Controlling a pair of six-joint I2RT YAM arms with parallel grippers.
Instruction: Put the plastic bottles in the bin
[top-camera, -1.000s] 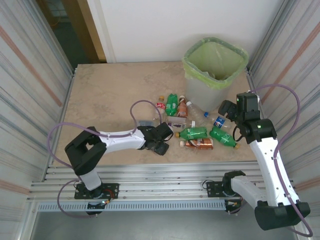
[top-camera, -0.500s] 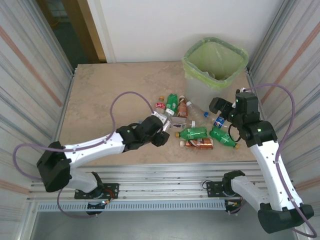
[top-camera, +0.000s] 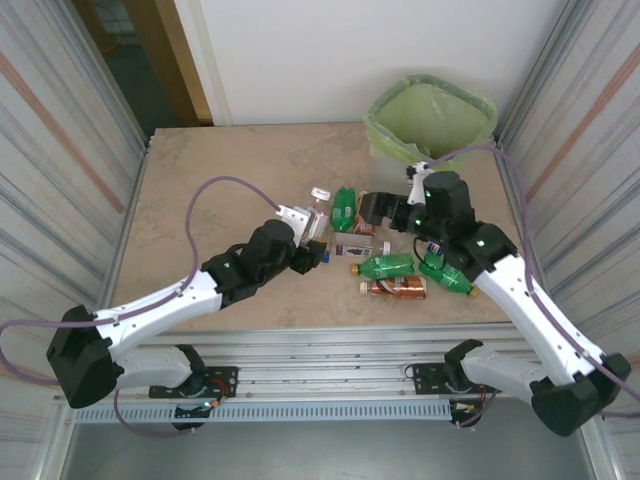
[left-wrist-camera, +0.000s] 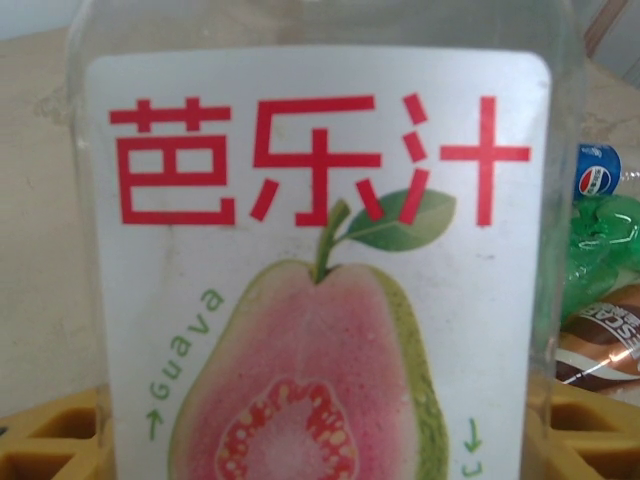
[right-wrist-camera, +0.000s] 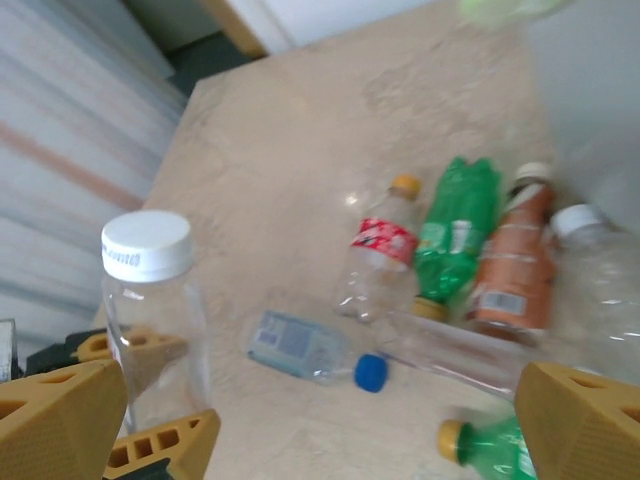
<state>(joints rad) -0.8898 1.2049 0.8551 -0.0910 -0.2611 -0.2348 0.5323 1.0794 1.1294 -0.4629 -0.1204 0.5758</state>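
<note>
Left end effector (top-camera: 308, 238) clamps one white-capped guava bottle (left-wrist-camera: 320, 250); right end effector (top-camera: 372, 210) gapes empty near one bin (top-camera: 385, 140).

Broad bare counter (top-camera: 220, 170) free at far left, bottle cluster (top-camera: 388, 266) crowding centre right, left arm (top-camera: 170, 300) slanting across with guava bottle (top-camera: 310, 210) held upright, right arm (top-camera: 500, 270) leaning in just near of the bin (top-camera: 478, 108), bin mouth open above.

The top camera is looking down over the table (top-camera: 220, 170) from above and behind me. My left wrist camera is staring close-up at the guava bottle (left-wrist-camera: 320, 260); my right one is seeing it from farther off.
</note>
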